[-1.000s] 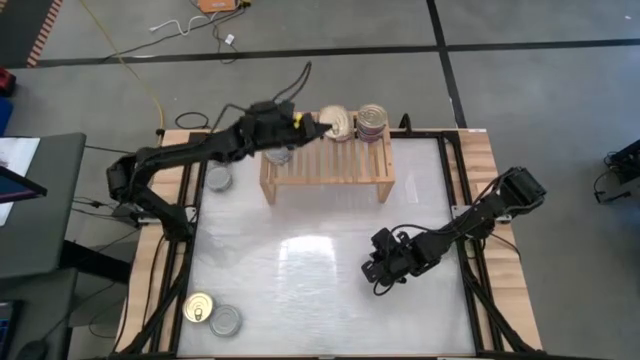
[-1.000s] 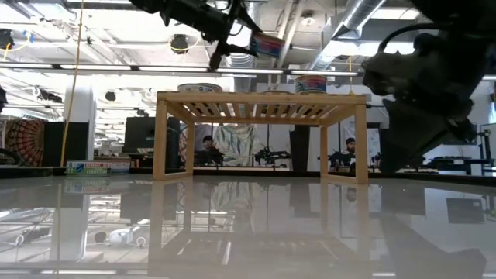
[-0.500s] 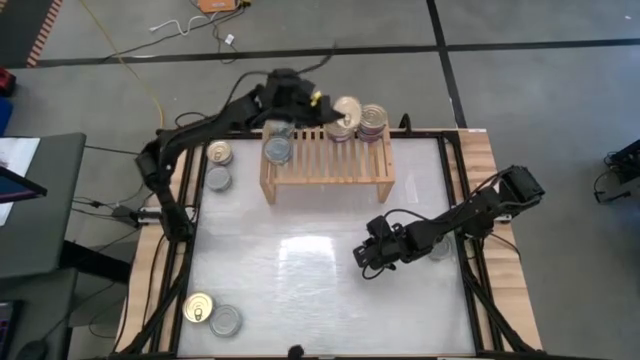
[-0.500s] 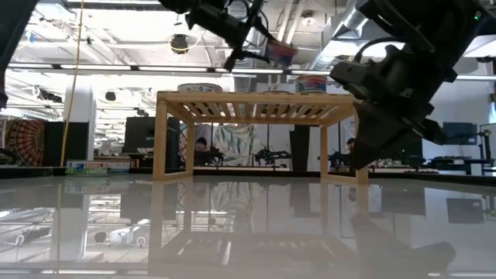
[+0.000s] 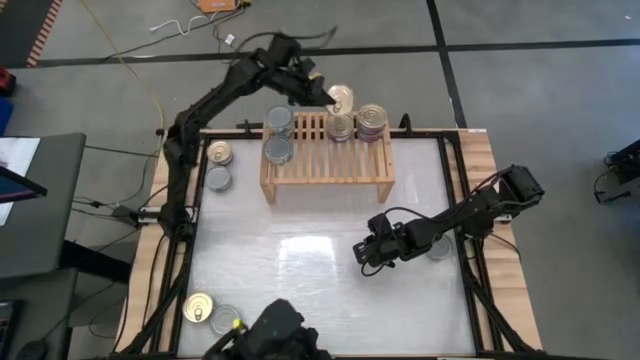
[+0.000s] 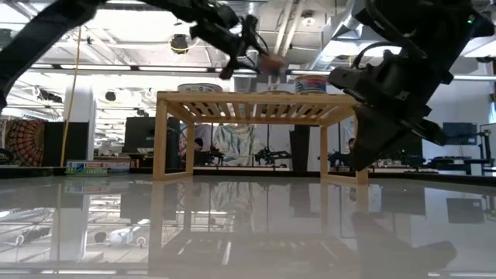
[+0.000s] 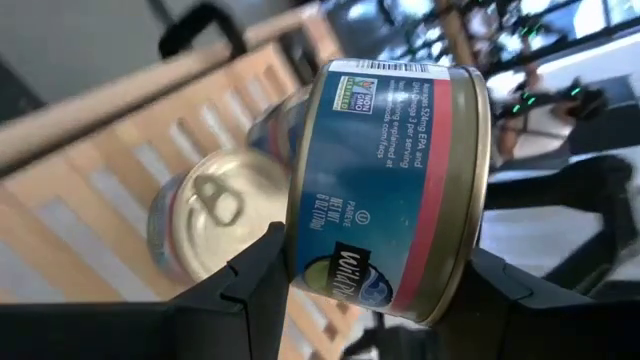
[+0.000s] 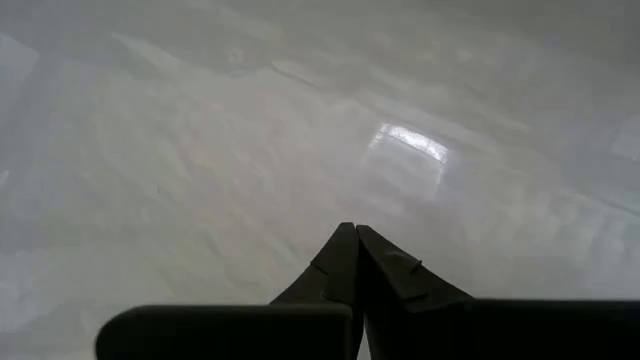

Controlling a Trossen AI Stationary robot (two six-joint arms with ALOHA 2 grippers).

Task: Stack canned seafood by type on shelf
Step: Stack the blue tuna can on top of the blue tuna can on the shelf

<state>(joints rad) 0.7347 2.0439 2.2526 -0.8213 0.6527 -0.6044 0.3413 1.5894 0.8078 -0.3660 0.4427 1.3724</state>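
The shelf (image 5: pixel 327 168) stands at the table's far middle on its two side legs. On its slats sit two silver-topped tins (image 5: pixel 279 150), a gold-lidded tin (image 5: pixel 341 127) and a stack (image 5: pixel 372 121). My left gripper (image 5: pixel 328 96) hovers over the shelf's far edge, shut on a blue-and-red-labelled tin (image 7: pixel 385 190). Below that tin, the left wrist view shows the gold pull-tab lid (image 7: pixel 205 215). My right gripper (image 5: pixel 361 253) is shut and holds nothing, just above the bare table right of centre. My left gripper pinches the tin between its two fingers (image 7: pixel 262 282), one on each flat end (image 7: pixel 300 225), so the label faces the wrist camera. The fingers slant downward from the table's left and far side. The tin is tilted, its lid mostly up, lifted clear above the shelf.
Loose tins lie left of the shelf (image 5: pixel 218 165), at the near left corner (image 5: pixel 211 313) and beside the right arm (image 5: pixel 440 247). A dark shape (image 5: pixel 275 335) juts in over the near edge. The middle of the table (image 5: pixel 300 230) is bare.
My left gripper has carried its tin from over the shelf top toward the far edge, turning as it goes. My right gripper has shifted slightly toward the table's left. The dark shape has come in at the near edge.
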